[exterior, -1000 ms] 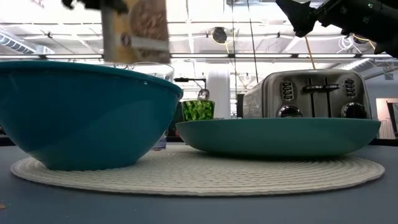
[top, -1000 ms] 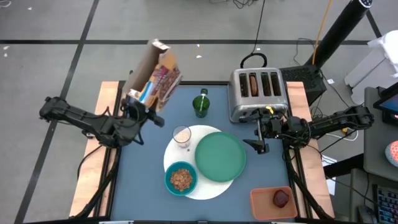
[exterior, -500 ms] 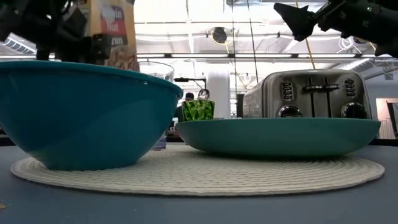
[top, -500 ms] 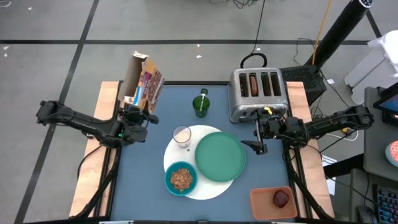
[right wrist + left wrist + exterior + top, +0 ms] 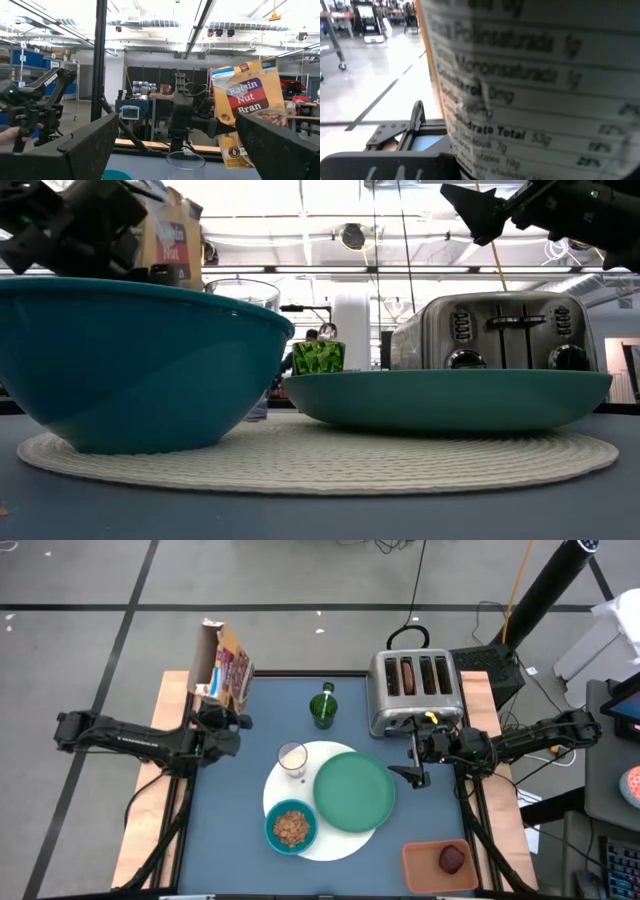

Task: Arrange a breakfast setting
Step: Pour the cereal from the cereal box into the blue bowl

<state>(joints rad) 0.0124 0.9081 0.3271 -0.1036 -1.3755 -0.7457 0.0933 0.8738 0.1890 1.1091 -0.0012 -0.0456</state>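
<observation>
My left gripper [image 5: 217,718] is shut on a Raisin Nut Bran cereal box [image 5: 223,665] at the table's far left; the box also shows upright in the right wrist view [image 5: 246,112]. My right gripper [image 5: 415,756] hangs open and empty near the toaster [image 5: 415,690]. The white round disc [image 5: 290,790] carries the green plate [image 5: 354,791], the teal bowl [image 5: 292,827] with cereal in it, and the clear glass [image 5: 292,757]. A brown bagel half stands in one of the toaster's slots. The dark-red fruit [image 5: 452,858] lies in an orange tray. The spoon is out of view. My left gripper holds the cereal box by its lower part [image 5: 220,127], the fingers coming level from the table's near-left side. The box stands upright above the fingers, its torn-open top [image 5: 210,628] up. Whether its bottom rests on the table I cannot tell.
A green bottle [image 5: 323,707] stands between the box and the toaster. The orange tray [image 5: 435,868] sits at the near right corner. Bare blue table lies left of the disc and along the near edge.
My left gripper has drawn back toward the table's left edge and gone down with the cereal box. The box, tilted toward the bowl and glass a second ago, has tipped back upright and now stands over the far left corner.
</observation>
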